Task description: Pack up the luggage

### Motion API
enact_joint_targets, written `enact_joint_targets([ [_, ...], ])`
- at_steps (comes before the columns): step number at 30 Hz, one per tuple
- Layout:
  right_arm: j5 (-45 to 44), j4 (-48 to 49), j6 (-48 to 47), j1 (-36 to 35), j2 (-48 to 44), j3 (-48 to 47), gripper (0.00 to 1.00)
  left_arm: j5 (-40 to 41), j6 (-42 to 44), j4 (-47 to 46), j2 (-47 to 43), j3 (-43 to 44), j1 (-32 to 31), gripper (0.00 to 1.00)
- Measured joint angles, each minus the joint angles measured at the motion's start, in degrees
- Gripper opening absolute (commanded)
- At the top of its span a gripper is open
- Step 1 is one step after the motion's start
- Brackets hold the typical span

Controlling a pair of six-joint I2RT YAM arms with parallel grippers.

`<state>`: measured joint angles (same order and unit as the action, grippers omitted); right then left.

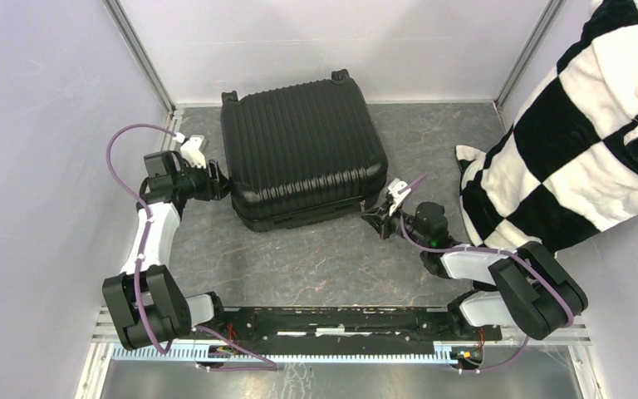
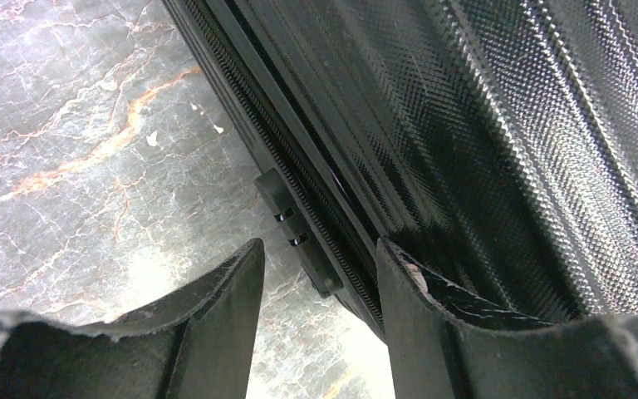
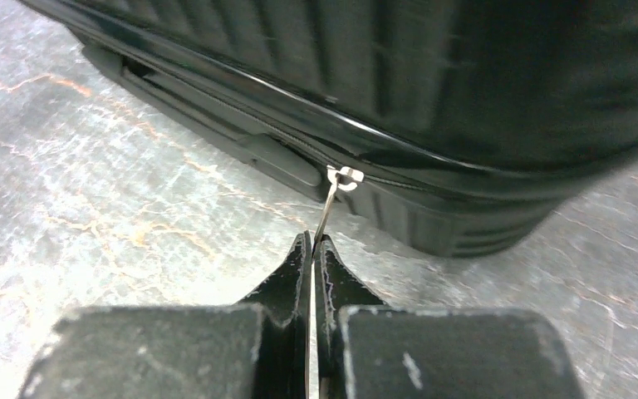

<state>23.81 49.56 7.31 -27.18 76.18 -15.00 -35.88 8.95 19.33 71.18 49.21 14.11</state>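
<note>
Closed luggage (image 1: 303, 145) lies flat on the counter (image 1: 316, 258); right hand (image 3: 312, 249) pinches the thin zipper pull (image 3: 330, 208), left hand (image 2: 320, 249) is spread at its left seam. The pull may slip free, or the luggage may slide if tugged unbraced

Grey marbled table (image 1: 316, 258); pale walls (image 1: 33, 125) round three sides, metal posts (image 1: 141, 54) at its far corners, checkered cloth (image 1: 581, 125) at its right edge.

Soft even light filling top view, shadows lying faint. Glare washing out marble tabletop (image 2: 133, 266) in left wrist view. Luggage (image 3: 465, 75) blurring in right wrist view, highlight streaking along shell.
</note>
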Motion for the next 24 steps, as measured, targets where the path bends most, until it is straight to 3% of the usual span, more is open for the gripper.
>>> enact_joint_targets([
  [17,-12.0,-4.1,-1.8,-23.6,9.5,-11.2,0.00,1.8,-2.8,-2.3,-3.1,-3.6,-4.4,0.58],
  [24,-13.7,-7.5,-3.3,-33.2,18.6,-22.4,0.00,1.7,-3.5,-1.9,-4.5,-4.6,-6.3,0.57],
])
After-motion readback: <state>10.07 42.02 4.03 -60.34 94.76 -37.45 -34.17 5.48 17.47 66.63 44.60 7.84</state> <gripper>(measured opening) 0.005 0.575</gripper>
